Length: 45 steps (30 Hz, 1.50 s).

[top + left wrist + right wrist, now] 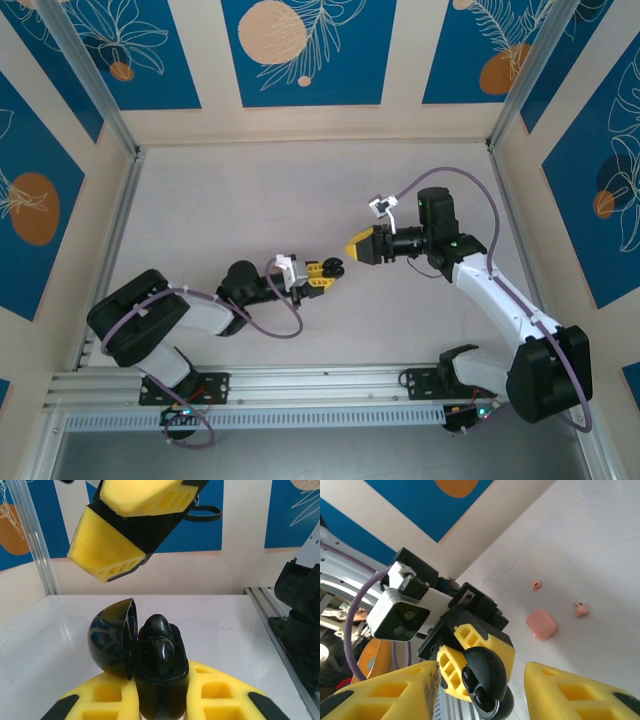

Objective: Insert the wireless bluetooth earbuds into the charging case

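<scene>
My left tool [320,273] pinches the open black charging case [159,660]; my right tool [357,246], spread, hovers at its two o'clock.

Table [600,540]: my pale, matte top, and I see three small things on it.
Pink case [541,624]: rounded, lying flat.
First pink bud [536,585]: near the case, not touching.
Second pink bud [581,609]: close beside the case, apart.

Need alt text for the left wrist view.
Left tool grips an open black charging case, lid swung left, glossy black earbuds seemingly seated inside. Right tool hovers above it, over a white table.
</scene>
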Each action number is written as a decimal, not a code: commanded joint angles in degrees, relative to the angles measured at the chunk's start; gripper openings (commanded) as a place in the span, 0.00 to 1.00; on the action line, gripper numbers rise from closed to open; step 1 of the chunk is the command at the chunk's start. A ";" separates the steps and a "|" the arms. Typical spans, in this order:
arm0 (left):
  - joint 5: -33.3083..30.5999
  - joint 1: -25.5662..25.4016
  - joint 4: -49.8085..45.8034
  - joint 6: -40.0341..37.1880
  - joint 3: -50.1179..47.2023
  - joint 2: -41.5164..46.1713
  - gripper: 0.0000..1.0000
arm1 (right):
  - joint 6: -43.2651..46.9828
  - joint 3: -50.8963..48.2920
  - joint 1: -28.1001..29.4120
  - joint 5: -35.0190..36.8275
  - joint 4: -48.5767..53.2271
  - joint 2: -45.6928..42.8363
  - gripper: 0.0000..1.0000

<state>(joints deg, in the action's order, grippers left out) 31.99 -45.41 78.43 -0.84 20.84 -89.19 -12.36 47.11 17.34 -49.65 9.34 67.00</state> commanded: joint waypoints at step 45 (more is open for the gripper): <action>3.21 -0.55 2.16 2.86 1.70 2.70 0.17 | 27.76 -1.87 -0.19 2.01 5.63 -9.88 0.49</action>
<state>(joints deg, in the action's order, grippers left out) 32.99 -45.41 78.43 1.45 21.43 -87.07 4.89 44.18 17.43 -50.87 10.44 58.87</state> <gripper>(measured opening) 0.179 0.486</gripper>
